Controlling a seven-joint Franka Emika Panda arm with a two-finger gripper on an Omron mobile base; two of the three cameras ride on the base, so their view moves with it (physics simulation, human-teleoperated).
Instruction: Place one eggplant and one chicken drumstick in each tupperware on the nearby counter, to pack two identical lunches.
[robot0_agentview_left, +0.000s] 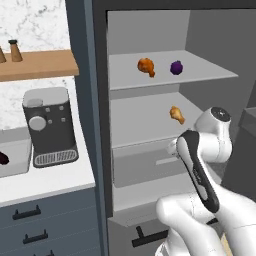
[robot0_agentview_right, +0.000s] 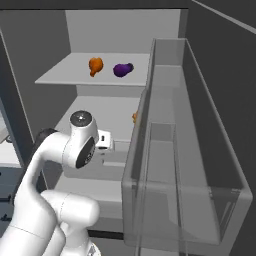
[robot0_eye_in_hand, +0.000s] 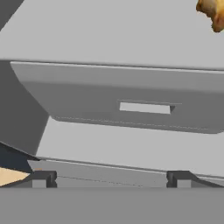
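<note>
Right up close in the hand view we've got the end effector (robot0_eye_in_hand: 109, 178), its two dark tips spread about as wide as they go, nothing between them and nothing touching them. It's pointed at the grey fridge drawer (robot0_eye_in_hand: 131, 105) with the little rectangular handle, and it's hanging in front of the open fridge, not gripping a thing.

Up on the top fridge shelf (robot0_agentview_left: 200, 77) we can see one chicken drumstick (robot0_agentview_left: 146, 66) and the violet eggplant (robot0_agentview_left: 176, 67) sitting near each other but apart. The second drumstick (robot0_agentview_left: 176, 114) is on the shelf below, just above the drawer; it also peeks in at the top right corner of the hand view.

Over on the white bench (robot0_agentview_left: 45, 180), left of the fridge, we spot a grey tupperware (robot0_agentview_left: 17, 162) beside the coffee machine (robot0_agentview_left: 49, 125), with the dark eggplant (robot0_agentview_left: 3, 158) lying in it at the picture's edge.
</note>
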